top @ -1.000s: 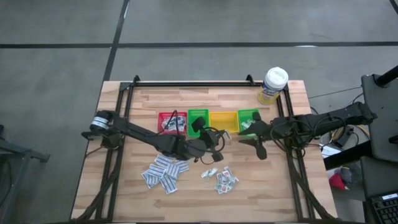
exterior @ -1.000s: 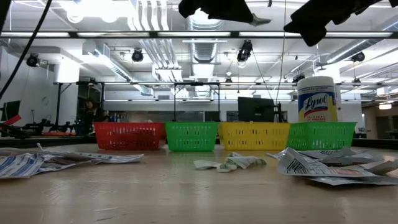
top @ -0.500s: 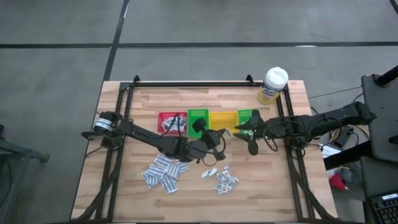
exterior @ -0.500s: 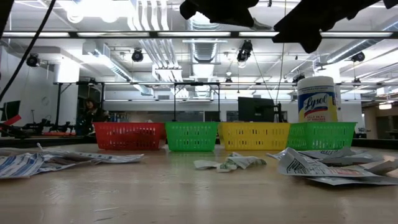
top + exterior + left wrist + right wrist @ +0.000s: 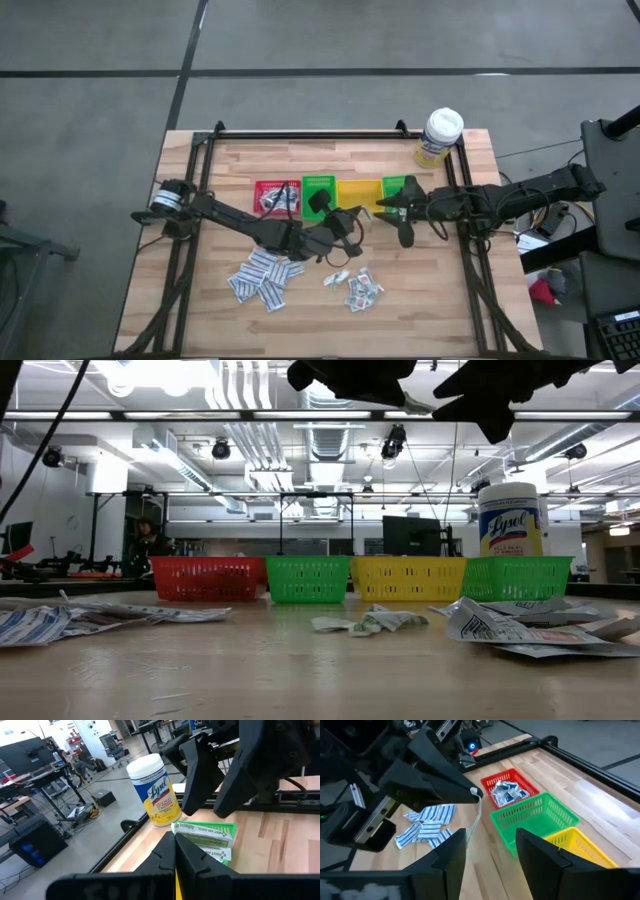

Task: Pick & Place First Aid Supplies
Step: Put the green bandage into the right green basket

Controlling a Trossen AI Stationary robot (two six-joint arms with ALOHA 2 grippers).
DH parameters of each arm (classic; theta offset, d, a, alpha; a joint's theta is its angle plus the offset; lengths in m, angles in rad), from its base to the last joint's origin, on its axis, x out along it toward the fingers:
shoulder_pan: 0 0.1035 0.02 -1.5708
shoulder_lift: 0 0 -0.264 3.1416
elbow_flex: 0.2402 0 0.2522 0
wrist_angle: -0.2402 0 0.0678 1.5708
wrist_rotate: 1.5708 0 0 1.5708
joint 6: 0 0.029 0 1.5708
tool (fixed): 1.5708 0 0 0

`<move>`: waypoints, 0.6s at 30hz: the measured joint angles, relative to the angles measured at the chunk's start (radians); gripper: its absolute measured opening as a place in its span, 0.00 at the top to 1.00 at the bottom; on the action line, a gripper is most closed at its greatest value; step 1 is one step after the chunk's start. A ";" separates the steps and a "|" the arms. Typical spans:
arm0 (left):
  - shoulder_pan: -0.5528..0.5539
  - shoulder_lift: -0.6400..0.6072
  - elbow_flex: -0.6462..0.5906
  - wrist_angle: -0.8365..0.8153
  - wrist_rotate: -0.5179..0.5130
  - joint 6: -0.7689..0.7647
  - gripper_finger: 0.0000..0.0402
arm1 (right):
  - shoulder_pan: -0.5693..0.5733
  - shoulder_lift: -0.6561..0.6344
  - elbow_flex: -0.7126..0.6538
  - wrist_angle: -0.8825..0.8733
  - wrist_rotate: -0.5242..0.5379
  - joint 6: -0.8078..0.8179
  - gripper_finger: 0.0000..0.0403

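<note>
The packets lay in loose heaps on the surface (image 5: 200, 300): a blue-striped heap (image 5: 262, 279) toward the left front, a smaller heap (image 5: 358, 287) toward the middle front. More packets filled the red bin (image 5: 270, 196), and green-printed packets (image 5: 205, 832) lay in the far green bin (image 5: 397, 190). A thin strip (image 5: 476, 822) hung from the tips of the left pincer (image 5: 352, 222), which was clenched on it above the surface, in front of the yellow bin (image 5: 358, 194). The right pincer (image 5: 404, 222) was released, its fingers (image 5: 452, 854) apart and holding nothing, just beside the far green bin. A second green bin (image 5: 318, 190) stood between red and yellow. A bottle (image 5: 438, 137) stood near the back right corner.
</note>
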 joint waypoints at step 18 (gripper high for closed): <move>-0.011 0.014 0.001 0.004 0.004 -0.010 1.00 | -0.020 0.159 0.090 -0.004 0.000 -0.045 0.57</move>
